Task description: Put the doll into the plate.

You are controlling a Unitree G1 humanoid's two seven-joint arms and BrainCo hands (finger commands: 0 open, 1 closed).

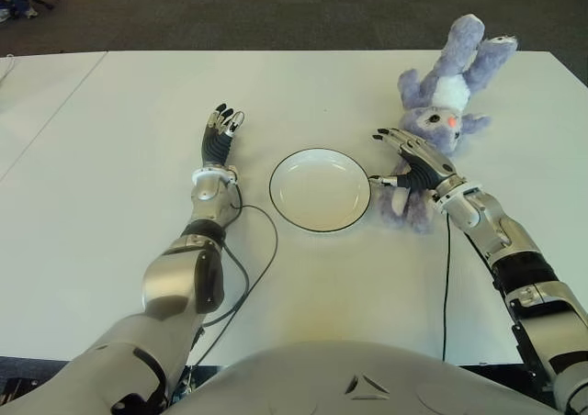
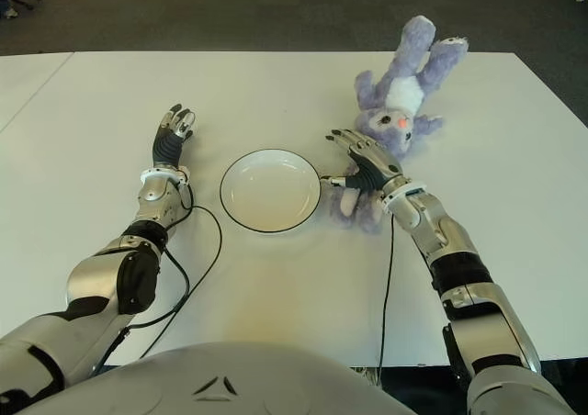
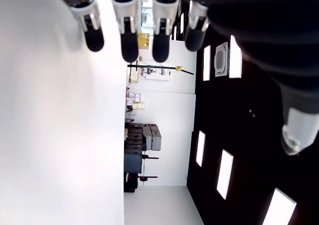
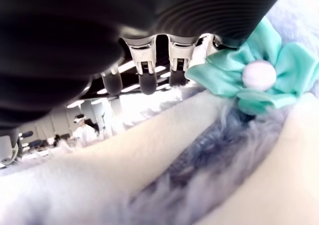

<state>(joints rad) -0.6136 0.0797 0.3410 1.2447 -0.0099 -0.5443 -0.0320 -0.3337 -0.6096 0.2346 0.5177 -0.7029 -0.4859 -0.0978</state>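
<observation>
right hand spread open over doll.

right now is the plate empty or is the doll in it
Empty. The plate shows only its bare white inside; the doll lies on the table beside it, under the right hand.

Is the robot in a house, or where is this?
More likely an office or lab than a house. Big plain white tables stand on dark carpet tiles, and the left wrist view shows ceiling light panels and stacked equipment.
</observation>
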